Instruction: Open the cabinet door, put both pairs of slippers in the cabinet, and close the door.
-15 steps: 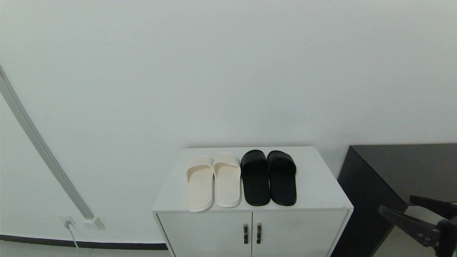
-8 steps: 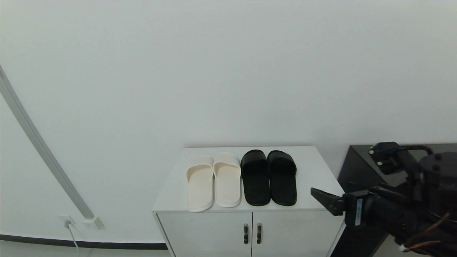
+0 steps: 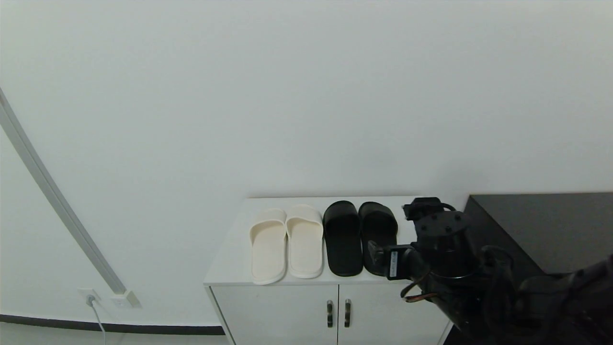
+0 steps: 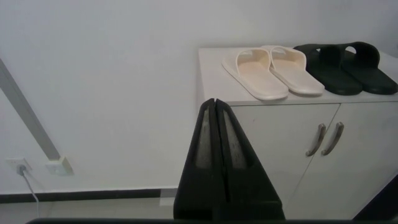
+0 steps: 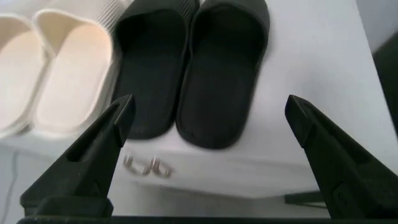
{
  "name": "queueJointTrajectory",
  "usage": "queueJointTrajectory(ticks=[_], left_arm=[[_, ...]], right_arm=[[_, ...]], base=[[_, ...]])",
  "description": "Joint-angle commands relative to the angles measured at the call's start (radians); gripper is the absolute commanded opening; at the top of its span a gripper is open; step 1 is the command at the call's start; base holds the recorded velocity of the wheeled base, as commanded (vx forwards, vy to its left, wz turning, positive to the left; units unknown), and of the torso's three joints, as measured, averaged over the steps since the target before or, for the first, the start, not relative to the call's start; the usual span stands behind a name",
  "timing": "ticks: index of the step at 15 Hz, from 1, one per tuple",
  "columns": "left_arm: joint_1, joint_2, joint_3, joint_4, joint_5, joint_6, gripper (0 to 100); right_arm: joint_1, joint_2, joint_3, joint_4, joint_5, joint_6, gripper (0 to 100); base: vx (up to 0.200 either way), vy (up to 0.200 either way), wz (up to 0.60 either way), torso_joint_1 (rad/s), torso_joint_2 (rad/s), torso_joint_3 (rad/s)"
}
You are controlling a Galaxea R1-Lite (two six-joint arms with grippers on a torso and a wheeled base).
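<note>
A white cabinet (image 3: 426,249) stands against the wall, both doors closed, its two handles (image 3: 337,313) side by side at the middle. On its top lie a cream pair of slippers (image 3: 286,244) on the left and a black pair of slippers (image 3: 359,237) on the right. My right gripper (image 3: 375,252) hangs open just above the heel end of the black pair (image 5: 193,68), its fingers (image 5: 93,149) spread about as wide as one slipper. My left gripper (image 4: 216,143) is shut on nothing, away from the cabinet (image 4: 273,124) on its left front side.
A black table (image 3: 541,225) stands close to the cabinet's right side. On the wall at the left, a slanted cable duct (image 3: 48,191) runs down to a socket (image 3: 88,297) with a cord near the floor.
My right arm has come in from the lower right corner, swinging down and to the left, and now its gripper is over the black slippers. The slippers and doors have not moved.
</note>
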Motion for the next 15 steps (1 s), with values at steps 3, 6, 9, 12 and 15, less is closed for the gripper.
queueJointTrajectory(ticks=[3, 6, 9, 12, 15], left_arm=[[0.000, 0.000, 0.000, 0.000, 0.000, -0.001, 0], [0.000, 0.001, 0.000, 0.000, 0.000, -0.001, 0], [0.000, 0.001, 0.000, 0.000, 0.000, -0.001, 0], [0.000, 0.001, 0.000, 0.000, 0.000, -0.002, 0], [0.000, 0.000, 0.000, 0.000, 0.001, -0.004, 0]], right_arm=[[-0.019, 0.261, -0.203, -0.037, -0.057, -0.024, 100], [-0.088, 0.400, -0.372, -0.036, -0.055, -0.062, 100], [-0.116, 0.480, -0.476, -0.033, -0.049, -0.079, 100], [-0.136, 0.561, -0.570, -0.033, -0.032, -0.114, 100], [-0.170, 0.627, -0.671, -0.039, 0.000, -0.149, 100]], base=[[0.000, 0.000, 0.00, 0.000, 0.00, 0.000], [0.000, 0.000, 0.00, 0.000, 0.00, 0.000], [0.000, 0.000, 0.00, 0.000, 0.00, 0.000], [0.000, 0.000, 0.00, 0.000, 0.00, 0.000], [0.000, 0.000, 0.00, 0.000, 0.00, 0.000]])
